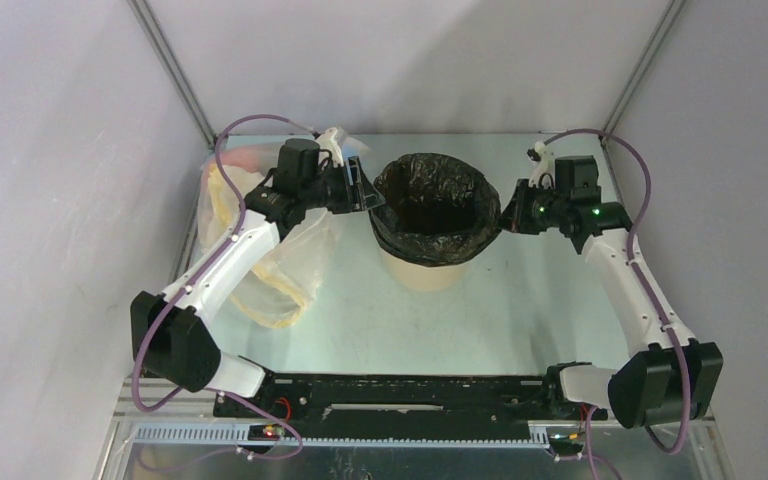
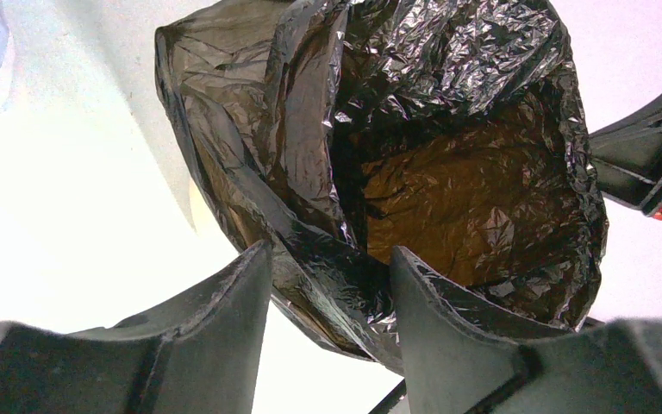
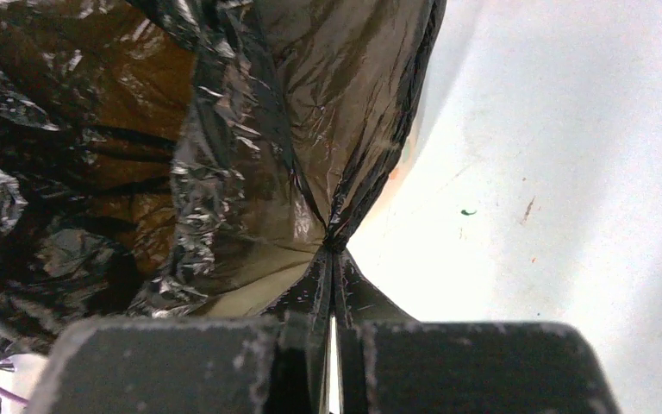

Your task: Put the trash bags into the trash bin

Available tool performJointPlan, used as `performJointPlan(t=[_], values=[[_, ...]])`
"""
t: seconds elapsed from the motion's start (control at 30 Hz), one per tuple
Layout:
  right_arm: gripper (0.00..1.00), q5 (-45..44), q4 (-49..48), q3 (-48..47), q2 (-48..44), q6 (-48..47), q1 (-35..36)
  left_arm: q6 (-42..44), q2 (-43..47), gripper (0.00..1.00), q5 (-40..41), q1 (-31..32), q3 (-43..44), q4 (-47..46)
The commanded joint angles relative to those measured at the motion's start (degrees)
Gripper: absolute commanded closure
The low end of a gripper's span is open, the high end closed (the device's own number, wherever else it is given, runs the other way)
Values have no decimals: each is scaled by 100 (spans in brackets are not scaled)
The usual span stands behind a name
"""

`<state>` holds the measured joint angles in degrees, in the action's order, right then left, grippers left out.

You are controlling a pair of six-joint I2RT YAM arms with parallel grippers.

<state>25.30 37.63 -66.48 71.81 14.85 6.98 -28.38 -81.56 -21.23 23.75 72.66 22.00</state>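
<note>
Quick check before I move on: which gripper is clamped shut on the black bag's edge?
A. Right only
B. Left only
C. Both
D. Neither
A: the right gripper is shut on a pinched fold of the black trash bag, while the left gripper stands open at the bag's rim.

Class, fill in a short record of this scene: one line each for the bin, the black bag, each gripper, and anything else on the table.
bin: tan, upright on the table, between the grippers
black bag: opened inside the bin, edge draped over the rim
left gripper: open, fingers either side of the bag's left edge
right gripper: shut on the bag's right edge
other: clear yellow-tinted bag lying at the table's left
</note>
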Motion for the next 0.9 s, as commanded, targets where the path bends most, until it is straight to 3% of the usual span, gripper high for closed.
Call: performJointPlan(t=[0.0, 0.37, 0.6, 0.87], values=[[100, -206, -542, 243, -54, 227, 146, 70, 61, 41, -87, 55, 187, -99], [100, -288, -1859, 1284, 431, 708, 404, 87, 53, 41, -113, 64, 169, -99], [100, -280, -2264, 1458, 871, 773, 435, 87, 52, 41, -135, 73, 143, -107], [68, -926, -1982, 1455, 276, 537, 454, 116, 303, 33, -125, 59, 290, -131]])
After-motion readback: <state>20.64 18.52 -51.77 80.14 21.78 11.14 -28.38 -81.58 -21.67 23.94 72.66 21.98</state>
